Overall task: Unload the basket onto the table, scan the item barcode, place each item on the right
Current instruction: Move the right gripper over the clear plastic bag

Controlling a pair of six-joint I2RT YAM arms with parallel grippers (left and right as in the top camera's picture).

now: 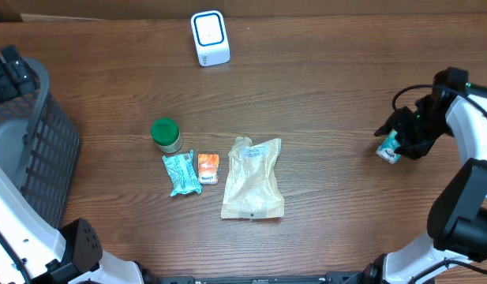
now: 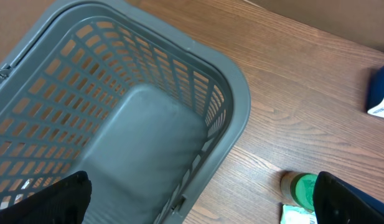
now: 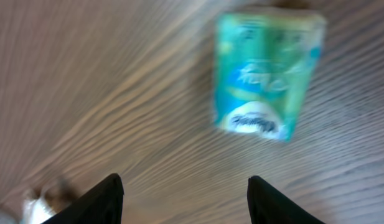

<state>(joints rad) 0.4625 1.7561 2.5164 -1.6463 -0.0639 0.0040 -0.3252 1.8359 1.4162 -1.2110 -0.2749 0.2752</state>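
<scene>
The small teal-and-green foil packet [image 3: 266,71] (print blurred, a white oval patch near one end) lies flat on the right side of the brown wood-grain table [image 1: 322,95], just ahead of the right gripper [image 3: 184,185], whose fingers stand apart, clear of it. The left gripper [image 2: 201,182], spread wide, hangs over a grey slatted plastic basket [image 2: 235,106].

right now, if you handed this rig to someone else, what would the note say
Left gripper: open, empty, facing the basket.
Right gripper: open, empty; green packet lies on the table just ahead of it.
Scanner at the back; jar, teal packet, orange packet, bag mid-table.
Done: cannot tell what has been scanned.
Left: scan the four mid-table items.
</scene>
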